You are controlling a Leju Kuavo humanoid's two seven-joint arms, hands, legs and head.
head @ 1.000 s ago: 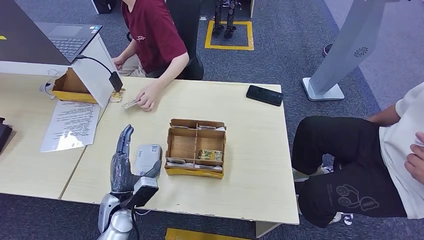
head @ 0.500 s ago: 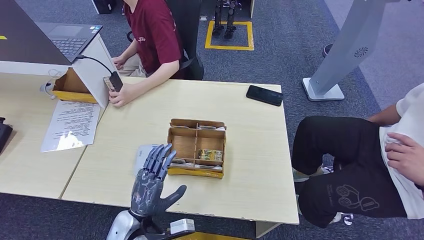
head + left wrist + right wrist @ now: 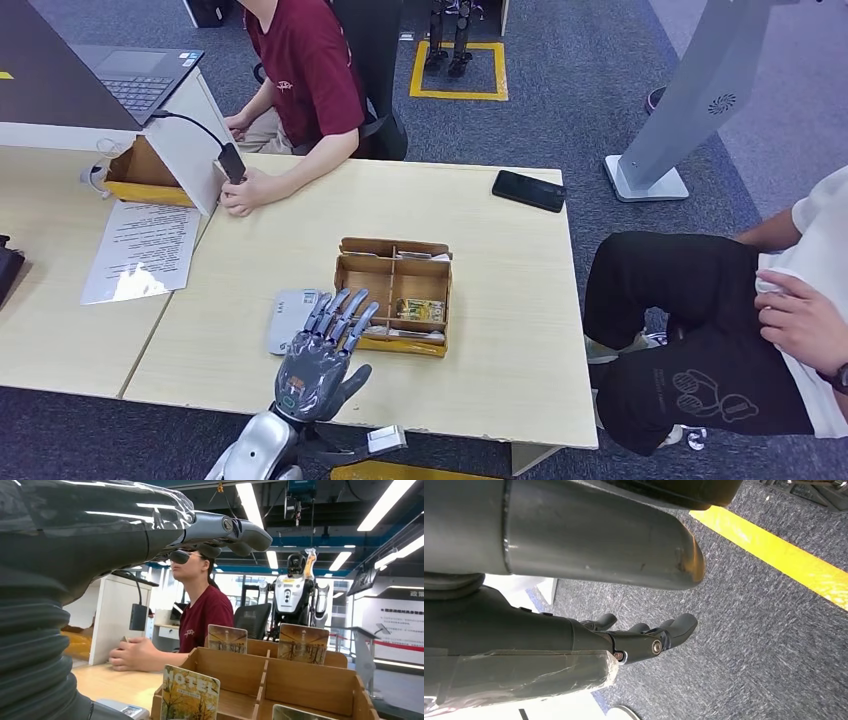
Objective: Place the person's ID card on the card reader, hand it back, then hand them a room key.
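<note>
Room key cards (image 3: 420, 310) stand upright in the wooden compartment box (image 3: 392, 295) at the middle of the surface (image 3: 500, 330), just beside the grey card reader (image 3: 293, 318). In the left wrist view several cards (image 3: 190, 694) rise above the box's dividers, one printed with the word HOTEL. The left hand (image 3: 322, 358) hovers over the near edge of the surface with its fingers (image 3: 345, 312) spread and holding nothing, their tips reaching over the reader towards the box's front left corner. The right hand (image 3: 644, 637) hangs low over the carpet, its fingers loosely extended and empty.

Judging by their look, the cards are thin, light and stiff, probably smooth-faced and so apt to slip. The sensible hold is a pinch on the free top edge that stands clear of the divider, with thumb on one face and fingers on the other, lifting straight up so the light box is not dragged along.

Across the surface the person (image 3: 305, 70) in a dark red shirt rests a hand (image 3: 240, 192) near the white stand; whether it holds the ID card cannot be told.
</note>
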